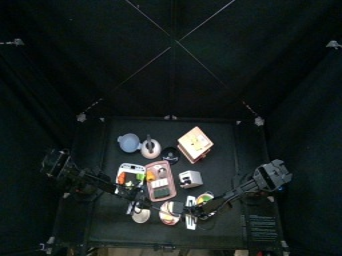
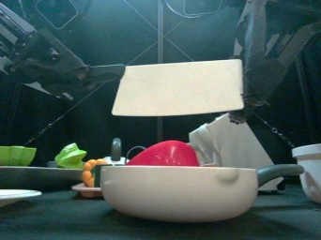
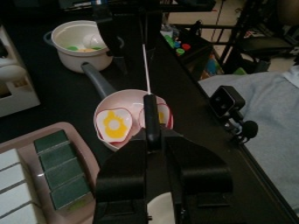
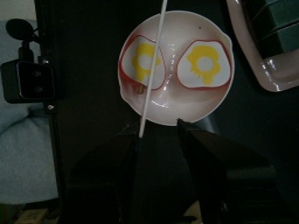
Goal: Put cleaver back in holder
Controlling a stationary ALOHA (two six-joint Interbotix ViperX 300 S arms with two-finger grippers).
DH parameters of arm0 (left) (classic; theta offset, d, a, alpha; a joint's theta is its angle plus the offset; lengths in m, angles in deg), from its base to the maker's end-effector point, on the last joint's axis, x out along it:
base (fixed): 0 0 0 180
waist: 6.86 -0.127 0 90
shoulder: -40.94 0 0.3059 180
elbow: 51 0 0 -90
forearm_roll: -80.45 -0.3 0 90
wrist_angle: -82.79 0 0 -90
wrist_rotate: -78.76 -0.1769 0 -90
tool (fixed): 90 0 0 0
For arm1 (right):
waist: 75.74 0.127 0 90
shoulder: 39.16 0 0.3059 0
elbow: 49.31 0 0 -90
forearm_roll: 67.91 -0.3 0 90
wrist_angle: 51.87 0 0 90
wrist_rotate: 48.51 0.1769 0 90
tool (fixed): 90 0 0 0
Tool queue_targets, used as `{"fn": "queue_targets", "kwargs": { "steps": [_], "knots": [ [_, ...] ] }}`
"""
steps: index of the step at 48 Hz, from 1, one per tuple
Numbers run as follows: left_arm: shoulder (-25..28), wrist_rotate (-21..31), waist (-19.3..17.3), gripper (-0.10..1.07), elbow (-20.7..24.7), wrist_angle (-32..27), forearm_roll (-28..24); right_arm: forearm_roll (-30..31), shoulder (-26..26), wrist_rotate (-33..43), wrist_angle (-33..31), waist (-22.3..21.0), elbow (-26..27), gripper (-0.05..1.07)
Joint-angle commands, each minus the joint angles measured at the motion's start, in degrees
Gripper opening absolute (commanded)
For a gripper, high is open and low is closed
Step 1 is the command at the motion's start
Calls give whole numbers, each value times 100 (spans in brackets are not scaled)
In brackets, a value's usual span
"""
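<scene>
Hanging level above the white saucepan [image 2: 189, 192], the broad pale cleaver blade [image 2: 178, 87] is clamped at its 9 o'clock end by the left gripper [image 3: 149, 131] jaws. The right gripper [image 4: 176, 140] stands with jaws wide beside the blade's edge, over the saucepan of fried eggs [image 4: 176, 66]. No writing is readable anywhere.
</scene>
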State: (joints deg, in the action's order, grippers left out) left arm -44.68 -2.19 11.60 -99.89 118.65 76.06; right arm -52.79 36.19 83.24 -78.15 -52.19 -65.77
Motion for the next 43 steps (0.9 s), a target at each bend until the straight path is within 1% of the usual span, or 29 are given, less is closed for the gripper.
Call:
{"fn": "queue_targets", "kwargs": {
  "steps": [1,6,13,16,18,23,27,31,33,36,39,43],
  "knots": [
    [-158,-9,-9,38,26,26,-9,105,404,0,-18,0,79,76],
    [-272,-9,-9,38,0,26,35,246,650,35,0,-18,-70,76],
    [-686,0,-18,38,-105,18,264,396,1125,44,105,-88,-396,76],
    [-879,9,-18,38,-158,-62,466,431,1336,44,176,-149,-554,76],
    [-1037,-9,-35,38,-167,-211,721,466,1477,44,272,-202,-659,76],
    [-1397,-26,-123,37,-123,-782,1195,492,1951,70,677,-457,-905,75],
    [-1661,-26,-264,37,-35,-1239,1327,431,2347,62,993,-721,-1099,75],
    [-1934,-26,-422,37,123,-1758,1310,404,2777,53,1362,-1002,-1362,75],
    [-2109,-26,-536,37,237,-2118,1310,413,2988,53,1573,-1169,-1547,75],
    [-2329,-18,-677,37,378,-2575,1301,422,3199,53,1863,-1397,-1775,75],
    [-2566,-18,-888,37,589,-3155,1248,413,3419,53,2153,-1652,-2048,75],
    [-2733,-9,-1134,37,800,-3639,1125,413,3630,53,2355,-1951,-2355,75]
  ]
}}
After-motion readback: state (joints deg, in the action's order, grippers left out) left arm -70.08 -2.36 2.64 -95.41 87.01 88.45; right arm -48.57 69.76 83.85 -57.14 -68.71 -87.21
